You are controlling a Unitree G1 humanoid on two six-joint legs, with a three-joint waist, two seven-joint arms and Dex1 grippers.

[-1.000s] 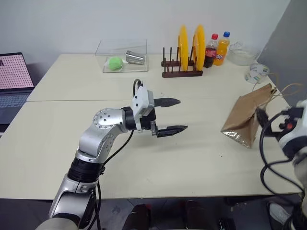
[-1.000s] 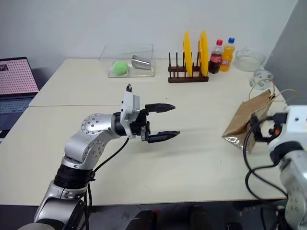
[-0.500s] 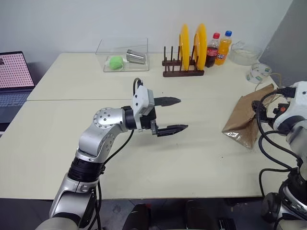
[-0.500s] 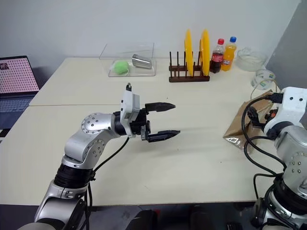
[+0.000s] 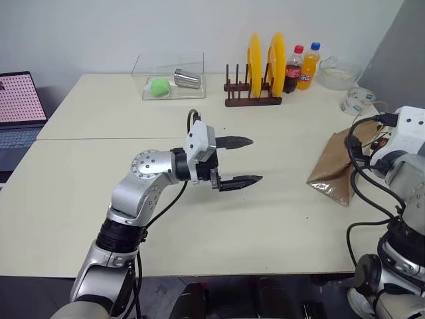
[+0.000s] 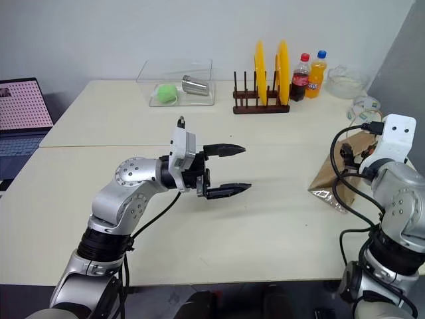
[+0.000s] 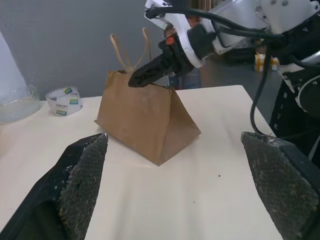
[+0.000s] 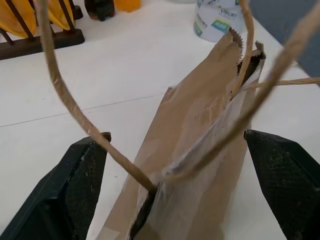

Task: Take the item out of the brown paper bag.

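Observation:
The brown paper bag [image 5: 334, 167] stands near the table's right edge, its cord handles [image 8: 65, 95] sticking up. My right gripper [image 8: 175, 136] is open just above the bag's mouth [image 8: 247, 55], and the handle loops cross the space between its fingers. In the left wrist view, one of its fingers [image 7: 150, 74] is at the bag's top edge. My left gripper [image 5: 255, 159] hangs open over the middle of the table, pointing at the bag [image 7: 145, 120] with nothing in it. The item is hidden inside the bag.
A tape roll [image 5: 356, 101] lies just behind the bag. Along the back stand a rack with yellow plates [image 5: 255, 73], two bottles [image 5: 299, 66], a glass bowl [image 5: 335, 73] and a clear box [image 5: 169, 83] holding a green ball and a steel cup. A laptop [image 5: 20, 106] sits far left.
My right arm has moved forward and its gripper has come up to the top of the bag. The left arm has stayed still.

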